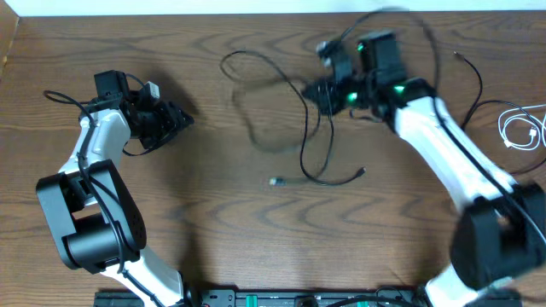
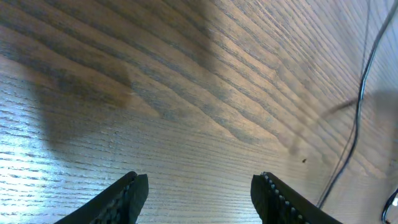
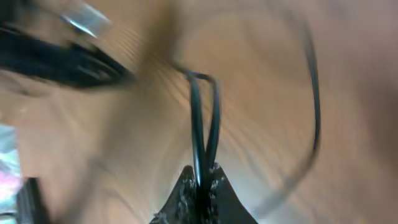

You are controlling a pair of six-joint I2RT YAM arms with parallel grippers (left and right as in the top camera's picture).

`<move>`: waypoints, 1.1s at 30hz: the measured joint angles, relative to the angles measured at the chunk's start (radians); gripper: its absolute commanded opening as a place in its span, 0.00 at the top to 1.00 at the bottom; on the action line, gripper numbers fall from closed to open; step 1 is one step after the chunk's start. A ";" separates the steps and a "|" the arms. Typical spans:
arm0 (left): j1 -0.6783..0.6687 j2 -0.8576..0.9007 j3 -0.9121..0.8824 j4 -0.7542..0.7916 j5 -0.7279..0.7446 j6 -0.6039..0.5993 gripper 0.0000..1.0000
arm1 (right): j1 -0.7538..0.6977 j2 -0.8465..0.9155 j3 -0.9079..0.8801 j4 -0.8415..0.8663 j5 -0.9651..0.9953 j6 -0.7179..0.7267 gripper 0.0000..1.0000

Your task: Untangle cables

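Thin black cables lie in a loose tangle at mid-table, with small plug ends at the near side. My right gripper sits above the tangle's far right part. In the right wrist view the right gripper is shut on two strands of black cable that rise from the jaws; the picture is blurred. The white cable lies coiled at the far right. My left gripper stays at the left, apart from the tangle. Its wrist view shows the left gripper open over bare wood, with a black cable off to its right.
Another thin black cord curves across the table behind the right arm. Thicker black wires hang on both arms. The table's far edge meets a white wall.
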 measured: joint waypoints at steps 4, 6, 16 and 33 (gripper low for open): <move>0.000 0.000 0.000 0.000 0.000 0.000 0.41 | 0.006 -0.130 0.010 0.106 -0.063 0.002 0.99; 0.000 0.000 0.000 0.000 0.000 0.000 0.41 | 0.008 -0.172 0.011 0.150 -0.078 0.002 0.99; 0.000 0.000 0.000 0.000 0.000 0.000 0.41 | 0.009 -0.251 0.012 0.142 -0.032 0.008 0.99; 0.000 0.000 0.000 0.000 0.000 0.000 0.41 | 0.021 -0.044 0.014 -0.467 0.100 0.051 0.99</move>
